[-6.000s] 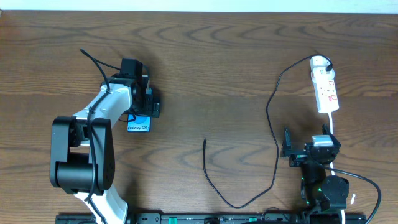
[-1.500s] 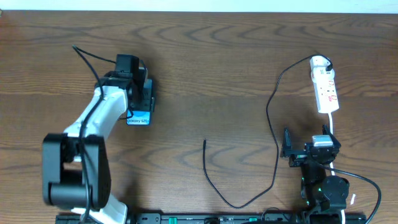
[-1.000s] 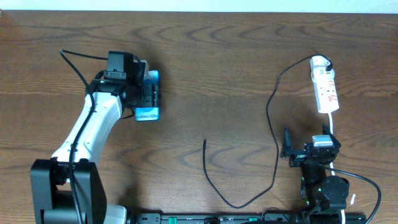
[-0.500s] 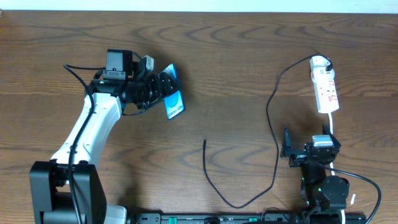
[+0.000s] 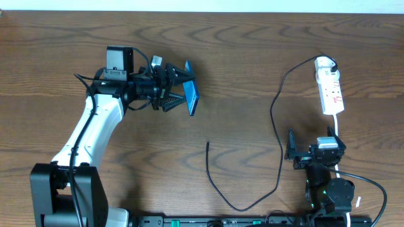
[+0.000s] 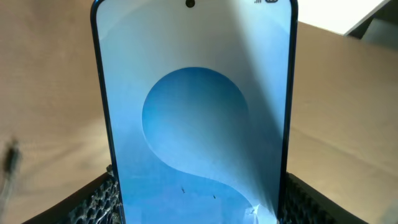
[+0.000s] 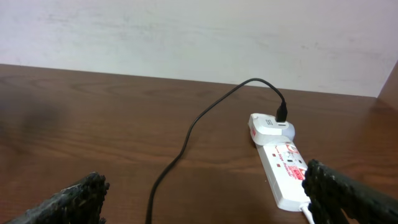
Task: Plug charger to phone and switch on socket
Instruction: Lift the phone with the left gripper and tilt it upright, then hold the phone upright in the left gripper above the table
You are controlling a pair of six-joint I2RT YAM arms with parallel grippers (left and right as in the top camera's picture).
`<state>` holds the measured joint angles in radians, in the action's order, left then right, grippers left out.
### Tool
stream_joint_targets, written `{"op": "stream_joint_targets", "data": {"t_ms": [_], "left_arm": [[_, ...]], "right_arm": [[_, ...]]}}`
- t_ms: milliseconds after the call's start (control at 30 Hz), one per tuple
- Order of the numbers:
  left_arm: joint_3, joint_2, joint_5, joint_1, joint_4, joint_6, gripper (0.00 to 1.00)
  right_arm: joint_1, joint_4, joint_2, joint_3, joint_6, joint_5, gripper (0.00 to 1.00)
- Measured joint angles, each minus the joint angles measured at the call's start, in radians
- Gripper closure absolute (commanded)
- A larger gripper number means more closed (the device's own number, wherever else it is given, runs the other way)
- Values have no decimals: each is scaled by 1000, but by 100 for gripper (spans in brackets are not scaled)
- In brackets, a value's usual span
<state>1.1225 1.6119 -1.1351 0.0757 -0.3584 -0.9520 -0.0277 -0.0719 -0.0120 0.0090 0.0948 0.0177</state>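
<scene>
My left gripper point(image 5: 178, 88) is shut on the phone point(image 5: 191, 96) and holds it on edge above the table, left of centre. In the left wrist view the phone's blue screen point(image 6: 193, 118) fills the frame between my fingers. The charger point(image 5: 275, 116) runs as a thin black cable from its plug in the socket point(image 5: 330, 88) at the far right down to a free tip point(image 5: 207, 144) at the table's middle. My right gripper point(image 5: 309, 153) is open and empty below the socket, which shows ahead of it in the right wrist view point(image 7: 283, 167).
The socket's thick white cord point(image 5: 339, 132) runs down past my right arm. A pale wall point(image 7: 199, 37) stands behind the table's far edge.
My left gripper has lifted the phone off the table, carried it right and turned it onto its edge. The right arm, cable and socket have not moved.
</scene>
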Motion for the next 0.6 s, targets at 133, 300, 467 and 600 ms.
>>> {"op": "stream_joint_targets", "data": {"t_ms": [133,300,467,600], "left_arm": [[0,0,-38,0,0,-118,93],[0,0,-54,0,0,-231,93],[0,0,-63,0,2,-298,92],[0,0,-64,0,3,-320,93]], "right_arm": [[0,0,0,0,0,0,1],[0,0,0,0,0,0,1],[0,0,0,0,0,0,1],[0,0,0,0,0,0,1]]}}
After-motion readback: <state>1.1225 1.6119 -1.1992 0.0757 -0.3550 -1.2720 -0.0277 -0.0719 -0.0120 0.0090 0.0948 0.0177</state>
